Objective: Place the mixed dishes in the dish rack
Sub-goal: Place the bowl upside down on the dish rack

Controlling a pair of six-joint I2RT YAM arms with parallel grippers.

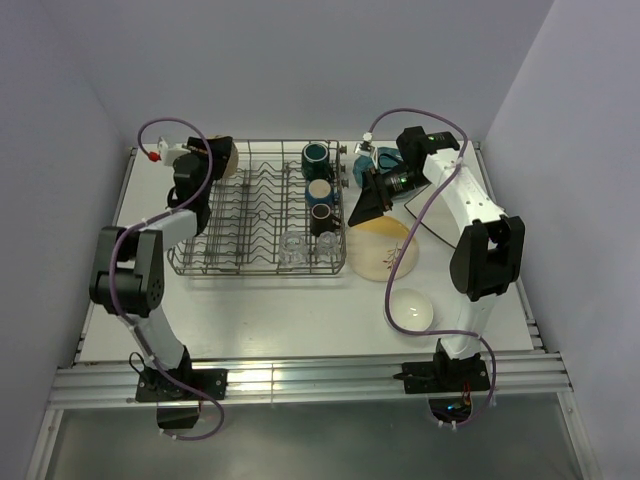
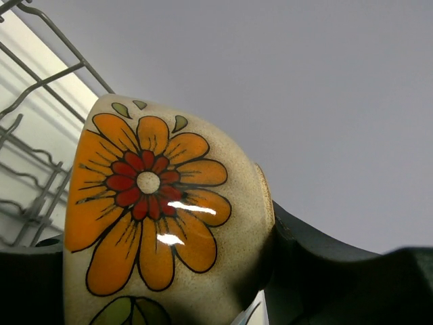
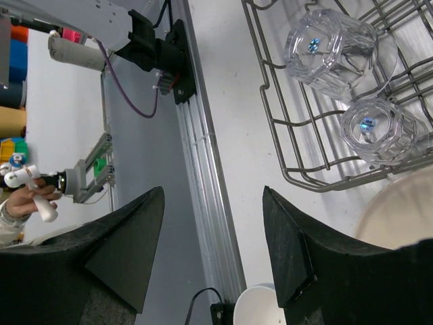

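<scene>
My left gripper (image 1: 216, 156) is shut on a cream bowl with an orange flower (image 2: 162, 203), held at the far left corner of the grey wire dish rack (image 1: 258, 262); the bowl also shows in the top view (image 1: 231, 160). The rack holds three dark mugs (image 1: 319, 190) and two clear glasses (image 1: 292, 243), the glasses also in the right wrist view (image 3: 331, 44). My right gripper (image 1: 363, 203) is open and empty, above the yellow-cream plate (image 1: 385, 250) beside the rack's right side. A white bowl (image 1: 412, 308) lies nearer me. A teal plate (image 1: 358, 166) is partly hidden behind the right arm.
A white square plate (image 1: 432, 222) lies under the right arm's forearm. The rack's wires (image 2: 40, 135) are just left of the held bowl. The table's aluminium front rail (image 1: 300, 380) runs along the near edge. Walls close in on left, back and right.
</scene>
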